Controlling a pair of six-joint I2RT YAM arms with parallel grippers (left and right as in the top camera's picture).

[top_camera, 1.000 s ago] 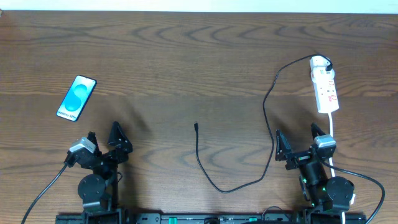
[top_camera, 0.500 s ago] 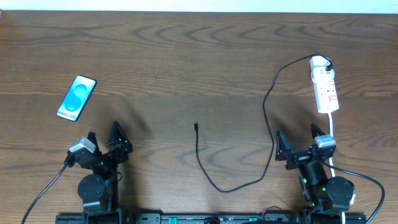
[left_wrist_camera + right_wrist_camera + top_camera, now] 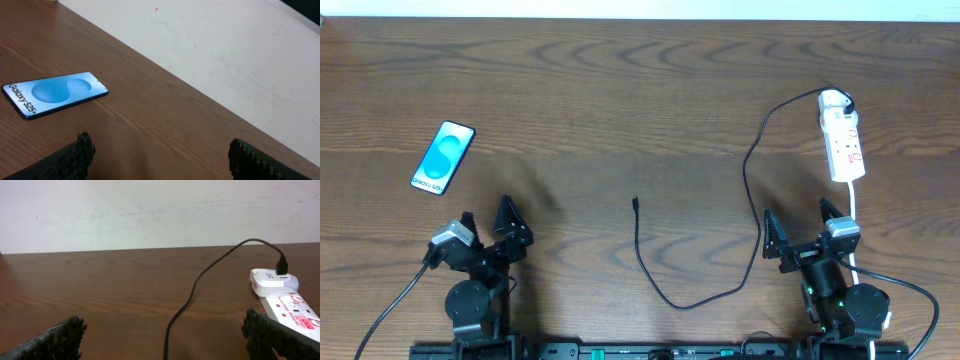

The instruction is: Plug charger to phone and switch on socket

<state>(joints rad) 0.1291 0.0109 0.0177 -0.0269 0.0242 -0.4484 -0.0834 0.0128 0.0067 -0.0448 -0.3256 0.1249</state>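
1. Fingers spread, nothing held: left gripper (image 3: 487, 214), right gripper (image 3: 797, 212).
2. The charger plug (image 3: 635, 203) lies about midway between them, tip pointing away from the robot.
3. The phone (image 3: 444, 157) lies tilted, just ahead-left of left gripper.
4. The socket (image 3: 842, 140) lies ahead of right gripper; switch state probably too small to read.

"Galaxy S25+" in white on the phone (image 3: 54, 94) screen; socket (image 3: 292, 309) red labels unreadable

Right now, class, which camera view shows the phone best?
The left wrist view: the phone lies whole and large, its screen text legible. In the overhead view the phone is whole but small. The right wrist view misses it.
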